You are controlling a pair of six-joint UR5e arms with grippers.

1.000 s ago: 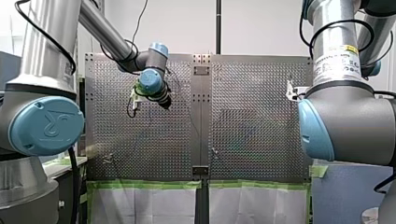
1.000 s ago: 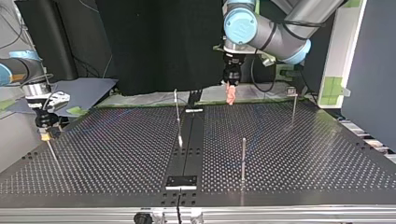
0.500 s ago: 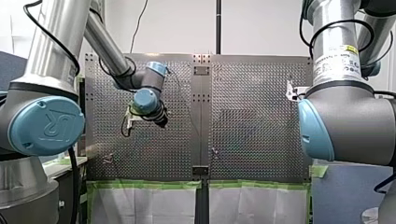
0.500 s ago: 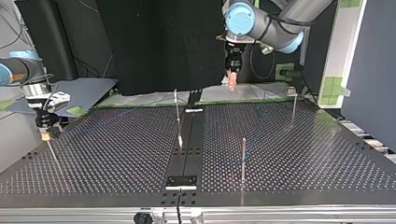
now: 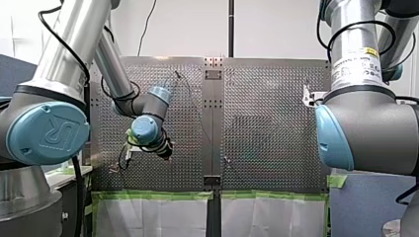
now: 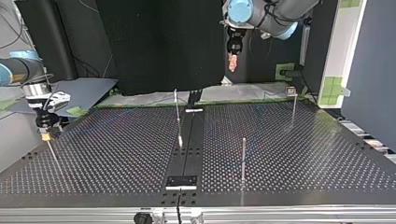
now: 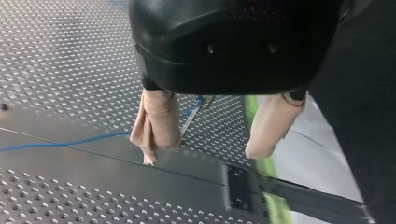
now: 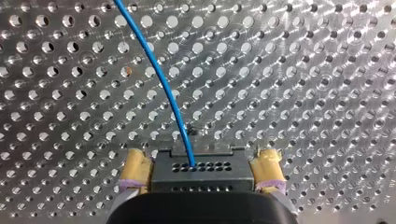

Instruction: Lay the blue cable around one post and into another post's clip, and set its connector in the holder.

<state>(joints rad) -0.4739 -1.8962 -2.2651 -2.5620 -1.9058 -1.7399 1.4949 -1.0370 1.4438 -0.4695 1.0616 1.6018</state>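
1. Step in hand, as judged: routing of the blue cable [image 8: 163,88] by my left end effector [image 7: 201,154], while my right end effector [image 8: 201,162] holds the connector [image 8: 201,173] end.
2. My left end effector: beige pads [image 7: 156,123] stand wide apart with nothing between them. In the top view it hangs high above the worktop [image 6: 303,154].
3. My right end effector: yellow pads [image 8: 134,169] are closed on either flank of the black connector, low over the perforated worktop.
4. Cable relative to my right end effector: it leaves the connector's face midway between the pads and curves away ahead across the worktop.
5. Cable relative to my left end effector: it lies on the worktop well below. It shows past one pad and again through the gap between the pads, with no contact.
6. Method advised:
   - Descend with the pads open, straddle a free stretch of cable squarely, then close.
   - Grasp clear of the posts [image 6: 243,158].
   - Lead the cable low around the post so it cannot ride over the top.
7. Caution: leave slack toward my right end effector. A taut pull could drag the connector askew in its hold.
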